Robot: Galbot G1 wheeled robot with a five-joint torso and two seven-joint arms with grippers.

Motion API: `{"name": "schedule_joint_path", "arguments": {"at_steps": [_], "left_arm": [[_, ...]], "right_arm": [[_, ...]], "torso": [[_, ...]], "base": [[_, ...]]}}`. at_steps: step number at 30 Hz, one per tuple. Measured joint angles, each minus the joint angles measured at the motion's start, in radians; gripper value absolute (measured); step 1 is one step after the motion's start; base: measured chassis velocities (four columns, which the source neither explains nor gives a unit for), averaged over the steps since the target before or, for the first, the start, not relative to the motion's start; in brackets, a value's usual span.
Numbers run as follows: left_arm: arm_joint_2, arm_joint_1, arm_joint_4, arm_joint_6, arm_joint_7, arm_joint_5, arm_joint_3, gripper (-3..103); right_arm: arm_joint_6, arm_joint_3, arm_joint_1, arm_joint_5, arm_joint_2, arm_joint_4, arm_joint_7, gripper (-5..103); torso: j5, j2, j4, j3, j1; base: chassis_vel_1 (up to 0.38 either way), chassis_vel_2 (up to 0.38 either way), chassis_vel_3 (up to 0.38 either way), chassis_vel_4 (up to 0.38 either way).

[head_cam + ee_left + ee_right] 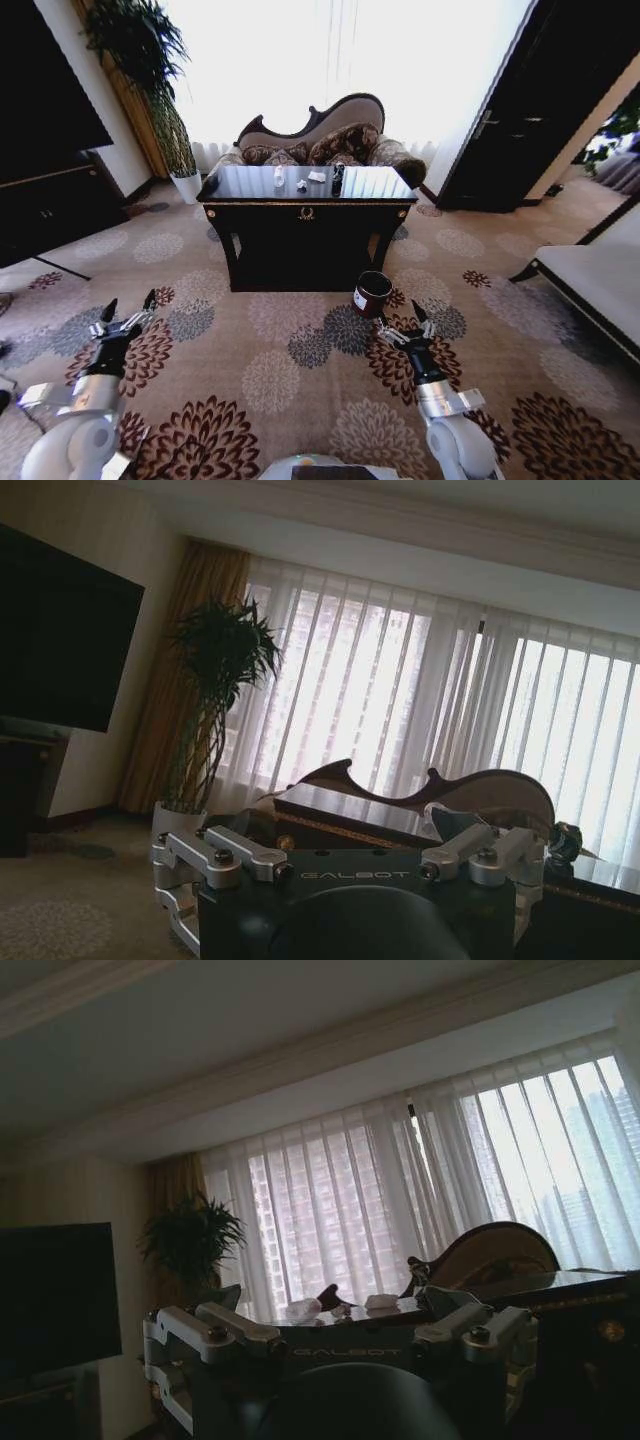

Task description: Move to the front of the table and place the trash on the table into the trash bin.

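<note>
both pincers open, raised, short of table (306,196)

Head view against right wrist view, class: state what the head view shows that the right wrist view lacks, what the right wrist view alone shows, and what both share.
Head view alone: the trash bin on the patterned carpet before the table and the left gripper and right gripper both held low with jaws open. Right wrist view alone: the ceiling and its moulding. Both: the table's glossy top, white paper wads, the dark can, the sofa back, the potted plant and bright curtains.
</note>
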Motion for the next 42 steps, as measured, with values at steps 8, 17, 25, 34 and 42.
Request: {"name": "schedule_joint_path", "arguments": {"at_steps": [8,17,25,34,42], "left_arm": [[-0.012,0.019,-0.006,-0.013,0.004,-0.001,0.0,100],[-0.027,0.021,-0.015,-0.016,-0.002,0.013,-0.009,100],[-0.021,0.026,-0.029,0.003,-0.035,0.024,-0.041,100],[-0.019,0.048,-0.073,-0.006,-0.049,0.027,-0.056,100],[-0.03,0.055,-0.101,-0.008,-0.051,0.033,-0.051,100]], "right_arm": [[0.02,0.003,0.03,-0.015,0.002,-0.031,-0.049,100],[-0.047,0.013,0.007,0.009,0.009,-0.007,-0.03,100],[-0.062,-0.026,-0.046,-0.065,0.003,0.049,-0.018,100],[-0.067,-0.083,-0.079,-0.103,-0.007,0.092,0.082,100],[-0.027,-0.097,-0.06,-0.088,-0.015,0.092,0.146,100]], "torso": [[-0.0002,0.0,0.0002,0.0,0.0],[-0.0001,0.0,0.0002,0.0,0.0],[-0.0001,0.0,0.0002,0.0,0.0],[-0.0001,0.0,0.0002,0.0,0.0],[-0.0001,0.0,0.0002,0.0,0.0]], "base": [[0.0,0.0,0.0,0.0],[0.0,0.0,0.0,0.0],[0.0,0.0,0.0,0.0],[0.0,0.0,0.0,0.0],[0.0,0.0,0.0,0.0]]}}
